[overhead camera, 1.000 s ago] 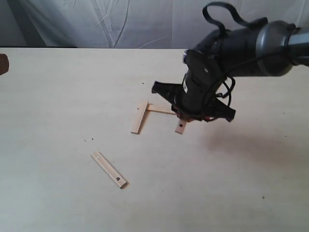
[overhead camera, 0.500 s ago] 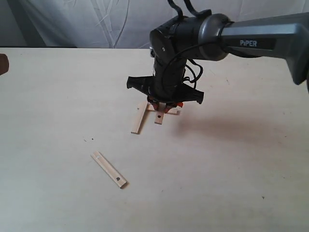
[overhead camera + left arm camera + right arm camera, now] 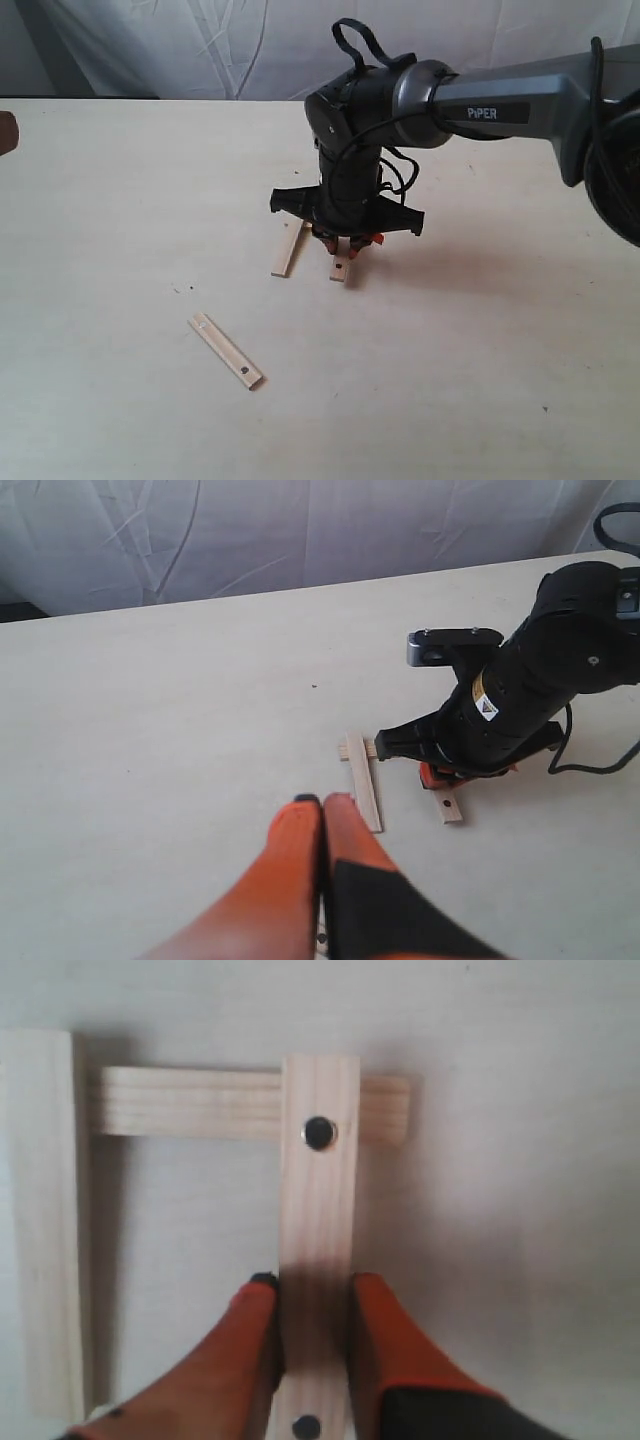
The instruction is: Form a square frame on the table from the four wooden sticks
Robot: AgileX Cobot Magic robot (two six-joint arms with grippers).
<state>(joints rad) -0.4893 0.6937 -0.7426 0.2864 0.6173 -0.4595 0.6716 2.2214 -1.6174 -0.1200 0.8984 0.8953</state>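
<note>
My right gripper [image 3: 344, 241] [image 3: 315, 1285] is shut on one of the wooden sticks [image 3: 318, 1220] [image 3: 341, 267], its orange fingers [image 3: 372, 1320] on the two long edges. The far end of that stick crosses over a second stick [image 3: 190, 1103] lying across it. A third stick [image 3: 40, 1220] [image 3: 288, 248] lies alongside at the other end of the cross stick. The fourth stick [image 3: 226, 350] lies alone on the table [image 3: 120, 200], nearer the front left. My left gripper [image 3: 322, 800] hangs shut, away from the group [image 3: 363, 780].
The right arm's dark wrist [image 3: 520, 700] stands over the stick group and hides part of it in the exterior view. A white cloth backdrop [image 3: 200, 45] runs behind the table's far edge. A small brown object [image 3: 8, 132] shows at the left edge.
The right gripper has carried its stick leftward, then slightly back toward the front. The stick now lies across the end of the cross stick. The other sticks have not moved.
</note>
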